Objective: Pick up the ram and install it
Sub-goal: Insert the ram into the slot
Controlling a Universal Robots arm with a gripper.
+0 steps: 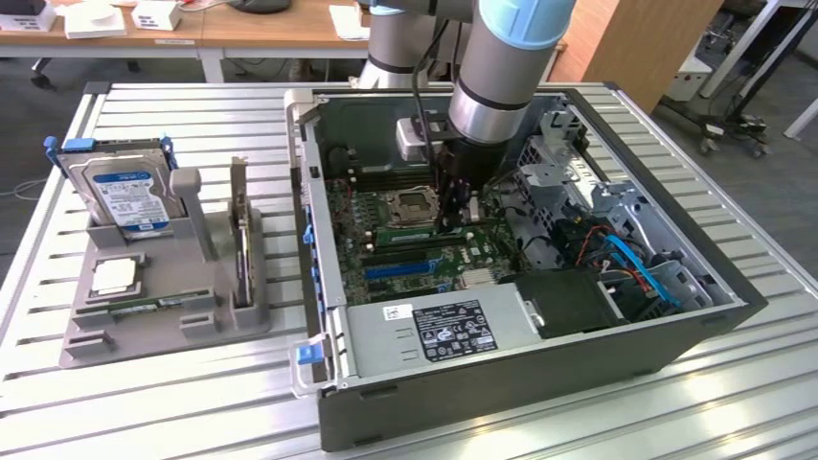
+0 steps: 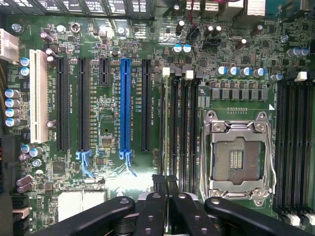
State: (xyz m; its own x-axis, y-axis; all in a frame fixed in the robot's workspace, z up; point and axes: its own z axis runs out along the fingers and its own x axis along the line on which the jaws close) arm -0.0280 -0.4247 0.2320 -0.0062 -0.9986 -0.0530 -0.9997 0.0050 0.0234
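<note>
The jaws (image 2: pixel 165 184) are sitting pinched together, gripping nothing I can see, over 1 end of the ram (image 1: pixel 406 233), standing in a slot just near of the CPU socket (image 1: pixel 416 202). I'm judging a straight, even push is seating it best.

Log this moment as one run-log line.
stage: install | gripper inside PC case, at memory slots beside CPU socket | ram upright along slots, by gripper | seated: cannot tell
</note>
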